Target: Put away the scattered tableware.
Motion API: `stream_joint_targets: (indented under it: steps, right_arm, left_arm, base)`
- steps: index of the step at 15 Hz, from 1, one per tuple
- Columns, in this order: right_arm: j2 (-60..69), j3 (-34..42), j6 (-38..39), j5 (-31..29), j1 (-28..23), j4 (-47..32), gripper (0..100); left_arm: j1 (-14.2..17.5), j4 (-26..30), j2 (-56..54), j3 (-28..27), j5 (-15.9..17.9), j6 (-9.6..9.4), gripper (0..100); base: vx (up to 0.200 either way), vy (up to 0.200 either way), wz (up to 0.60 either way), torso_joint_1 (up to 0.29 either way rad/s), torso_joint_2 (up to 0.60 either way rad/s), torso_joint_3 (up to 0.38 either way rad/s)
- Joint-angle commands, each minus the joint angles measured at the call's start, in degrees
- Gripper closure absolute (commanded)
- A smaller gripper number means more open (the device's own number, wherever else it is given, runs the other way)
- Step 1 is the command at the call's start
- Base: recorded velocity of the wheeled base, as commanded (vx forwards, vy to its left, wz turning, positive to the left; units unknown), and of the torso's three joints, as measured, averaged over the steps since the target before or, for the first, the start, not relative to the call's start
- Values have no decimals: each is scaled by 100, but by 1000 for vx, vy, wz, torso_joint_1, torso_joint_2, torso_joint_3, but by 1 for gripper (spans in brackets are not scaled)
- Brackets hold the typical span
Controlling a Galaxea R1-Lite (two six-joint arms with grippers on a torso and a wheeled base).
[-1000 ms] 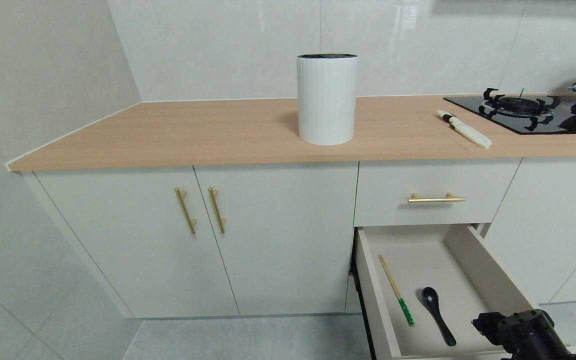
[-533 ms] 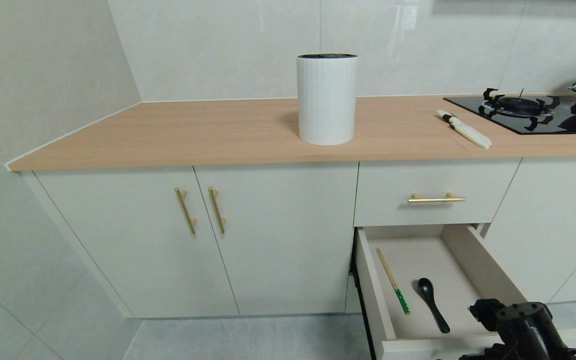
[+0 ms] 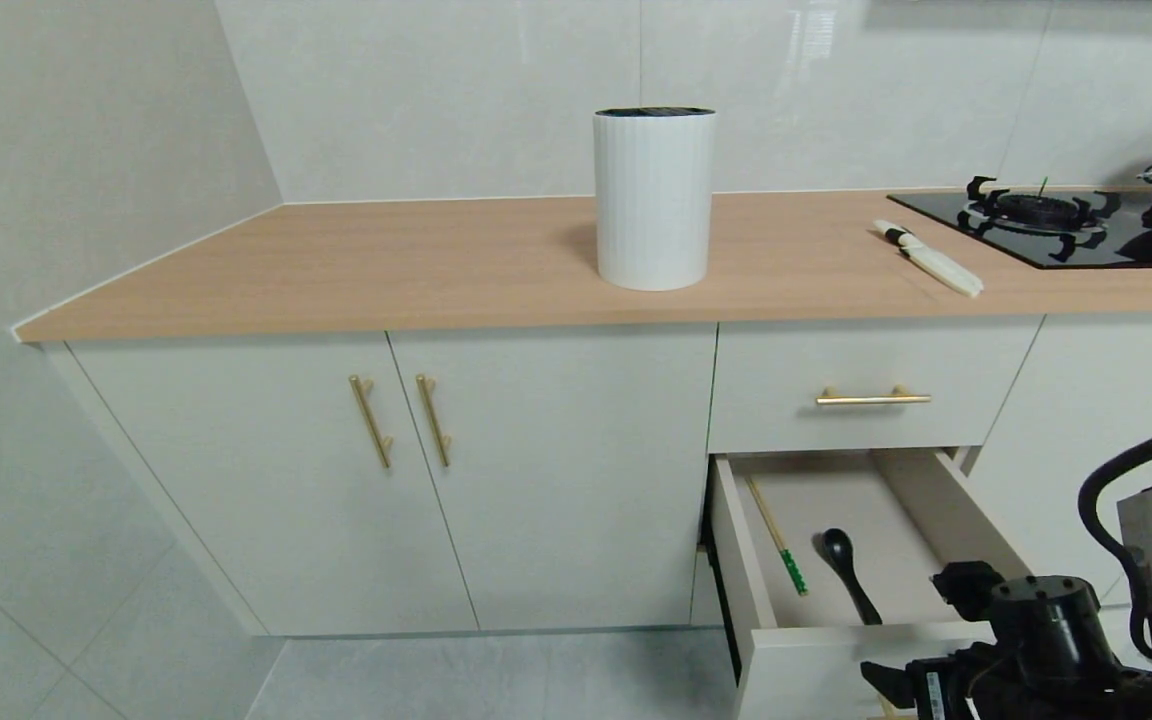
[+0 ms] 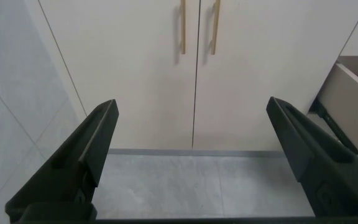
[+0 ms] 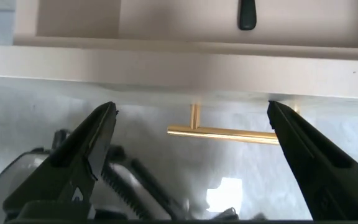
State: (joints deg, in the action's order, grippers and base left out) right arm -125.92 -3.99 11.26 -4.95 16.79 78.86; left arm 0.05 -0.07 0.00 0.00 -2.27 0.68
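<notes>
The lower drawer (image 3: 836,640) stands partly open, holding a pair of wooden chopsticks with green ends (image 3: 776,545) and a black spoon (image 3: 841,570). A white knife (image 3: 926,258) lies on the wooden counter (image 3: 386,270), to the right of a tall white ribbed holder (image 3: 654,198). My right gripper (image 5: 191,112) is open, right in front of the drawer front (image 5: 179,62), its fingers on either side of the gold handle (image 5: 229,132). The spoon's handle tip (image 5: 247,15) shows above the front. My left gripper (image 4: 191,106) is open and empty, low before the cabinet doors.
A shut drawer with a gold handle (image 3: 873,398) sits above the open one. Double cabinet doors with gold handles (image 3: 401,420) are to the left. A black gas hob (image 3: 1056,222) occupies the counter's right end. Tiled walls close the back and left.
The drawer has slid inward, so less of its inside shows. My right arm has followed it toward the cabinet.
</notes>
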Motion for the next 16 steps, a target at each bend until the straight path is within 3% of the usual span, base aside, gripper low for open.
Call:
stream_joint_targets:
  steps: [1, 8, 16]
  right_arm:
    - [-240, -471, -107, 29, -114, -11, 0]
    - [-820, -1596, -344, 91, -457, -20, 0]
    - [-1005, -2370, -388, 135, -475, -46, 0]
  left_arm:
    - [4, -1, 0, 0, -2, 2, 0]
    - [-5, -1, 0, 0, -2, 2, 0]
    - [4, -1, 0, 0, -2, 2, 0]
  base:
    - [0, 0, 0, 0, 0, 0]
    - [0, 0, 0, 0, 0, 0]
    - [0, 0, 0, 0, 0, 0]
